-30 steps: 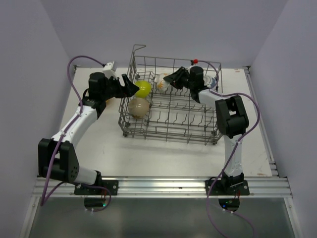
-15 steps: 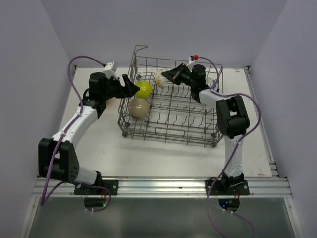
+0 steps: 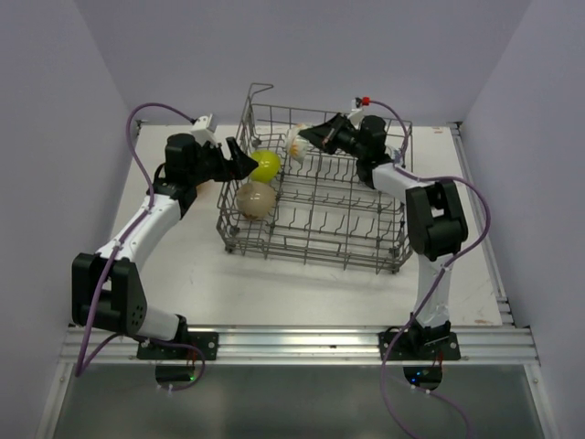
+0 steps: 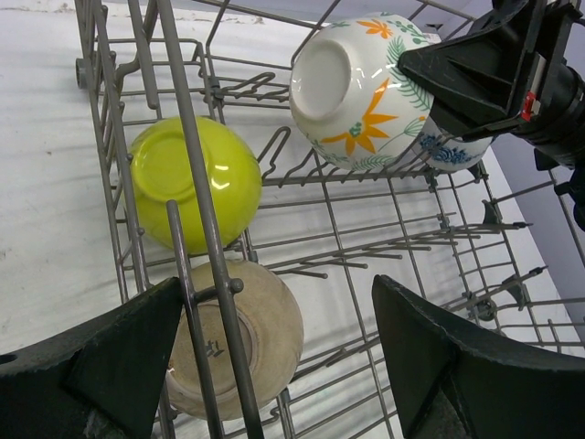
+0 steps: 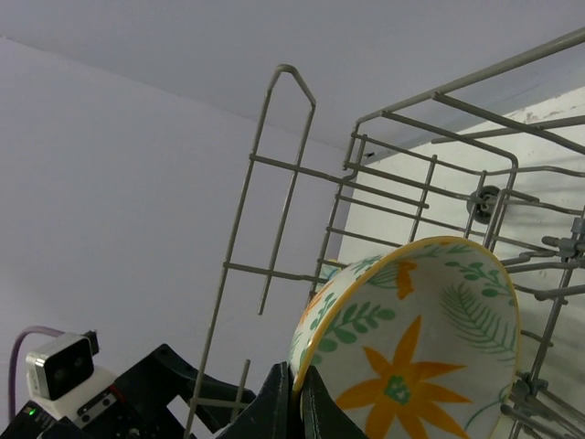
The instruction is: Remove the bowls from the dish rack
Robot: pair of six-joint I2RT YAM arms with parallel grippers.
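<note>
The right gripper [image 5: 297,401] is clamped narrow on the rim of the floral bowl [image 5: 413,352], which sits tilted with its base toward the left arm, over the far part of the dish rack [image 3: 320,230]. A blue-patterned edge shows under the gripper; it may be a second bowl. The left gripper [image 3: 241,157] stands wide, holding nothing, at the rack's left wall. Just beyond it lie the lime-yellow bowl [image 4: 192,183] and the beige bowl [image 4: 245,334], touching. The rack rests on a white table [image 3: 183,267] between pale lavender walls [image 3: 55,110].
</note>
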